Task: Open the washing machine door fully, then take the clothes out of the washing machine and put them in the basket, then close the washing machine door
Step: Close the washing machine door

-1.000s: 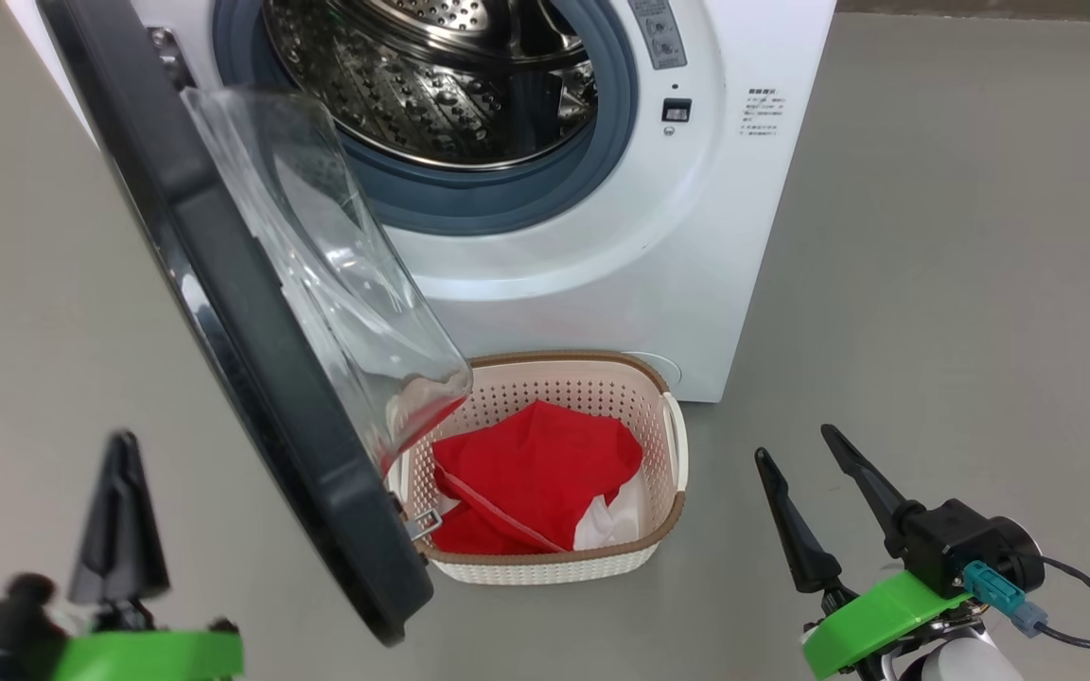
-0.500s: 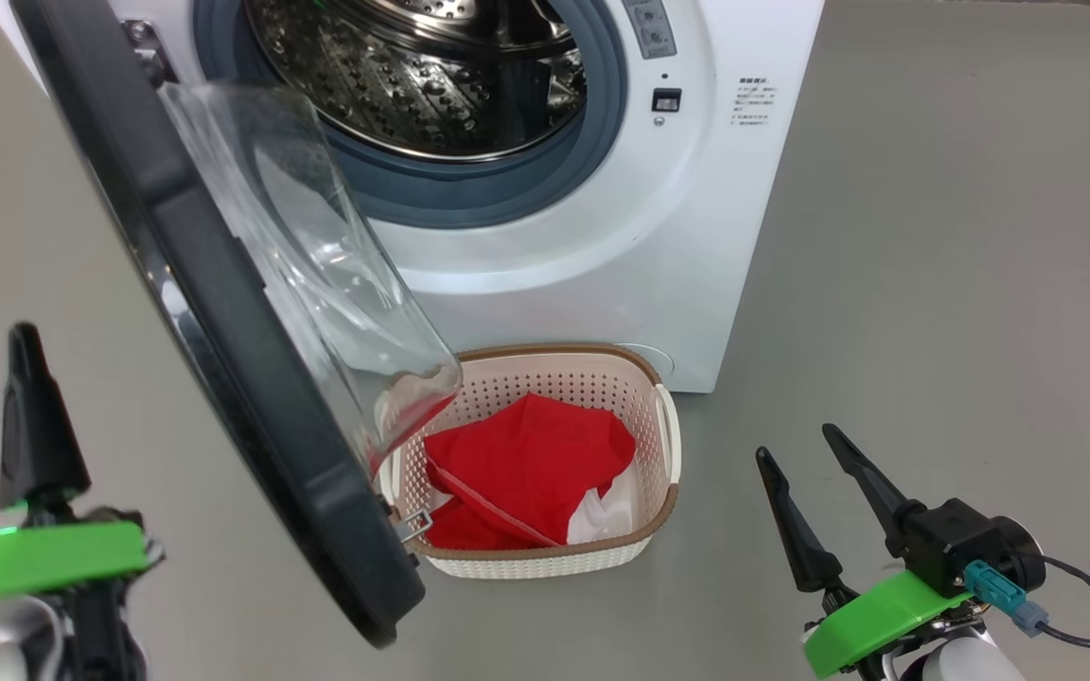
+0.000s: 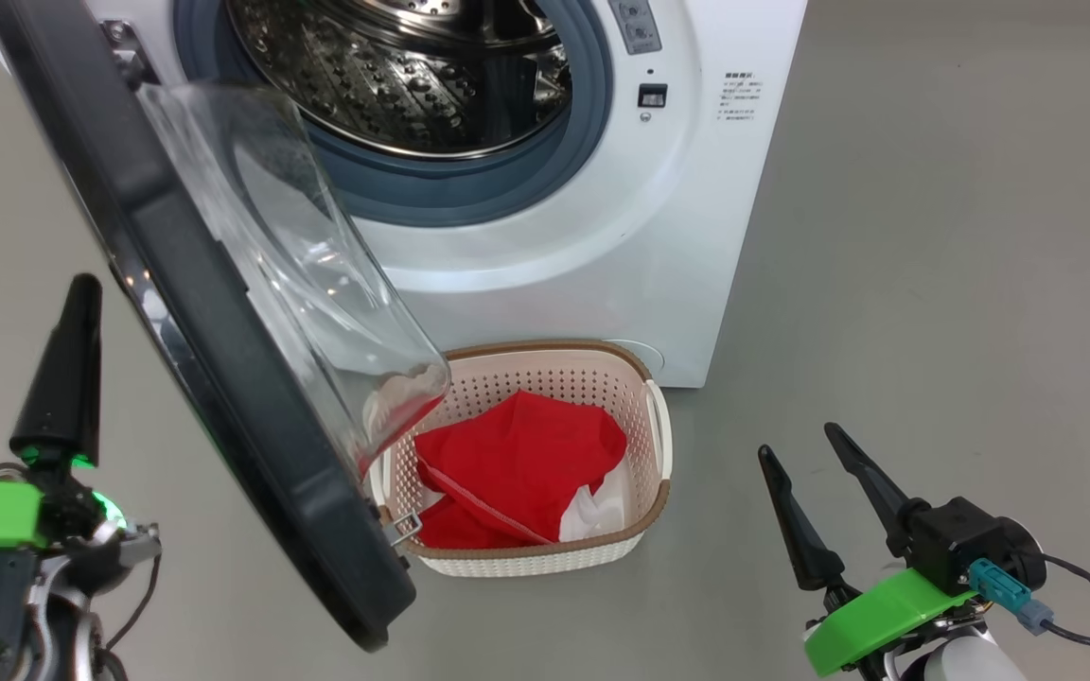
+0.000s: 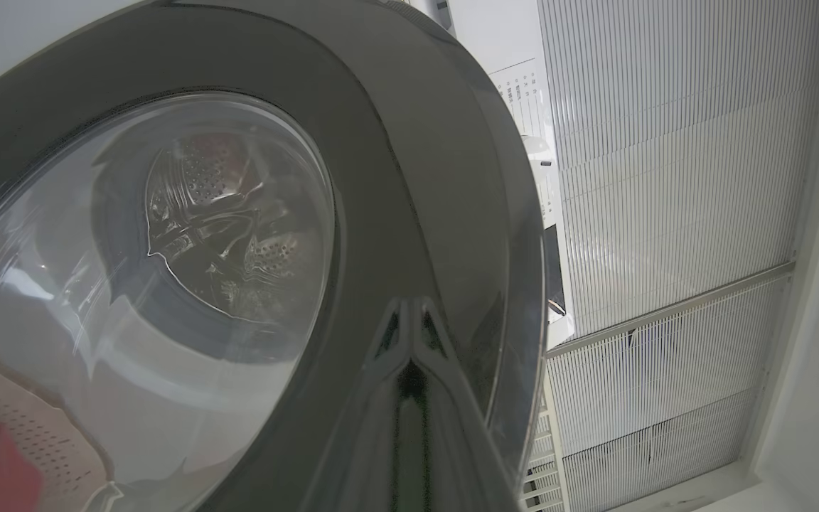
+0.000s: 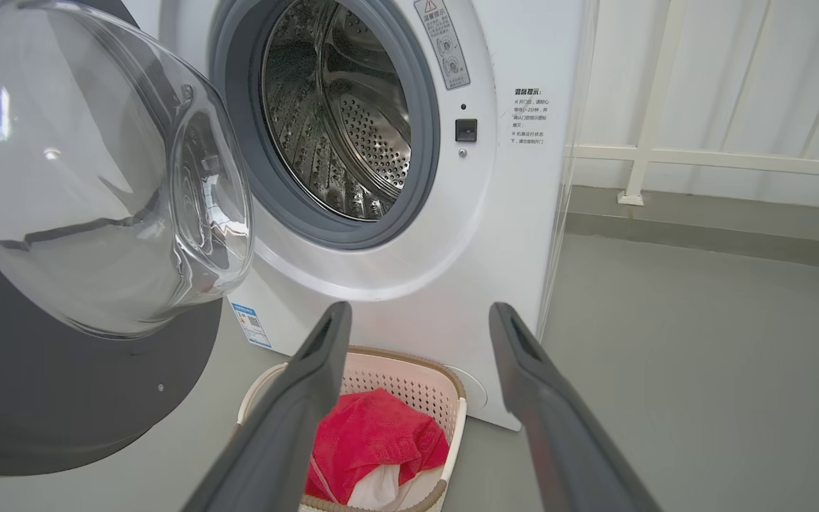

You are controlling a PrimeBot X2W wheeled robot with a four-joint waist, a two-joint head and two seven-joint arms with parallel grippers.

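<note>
**Washing machine door (image 3: 223,378) open, closing left to do**

Looks like two steps done, one to go. Shows a bare steel drum in the washing machine (image 3: 602,236), with the clothes (image 3: 517,463) lying red and white in the basket (image 3: 545,563) on the floor just in front of it. Leaves only the shutting of the door, by this reading.

Hangs from a hinge at the far left and swings out toward the near side, almost edge-on in the head view, long line running far to near. Turns the clear bowl right and the glossy outer face left; points the latch edge near.

Finds the left pincer (image 3: 83,288) clenched on nothing, just left of that outer face, tips close against the rim in the wrist view; cannot tell whether touching. Finds the right pincer (image 3: 799,442) released and empty at the near right, well apart from door and basket.
</note>
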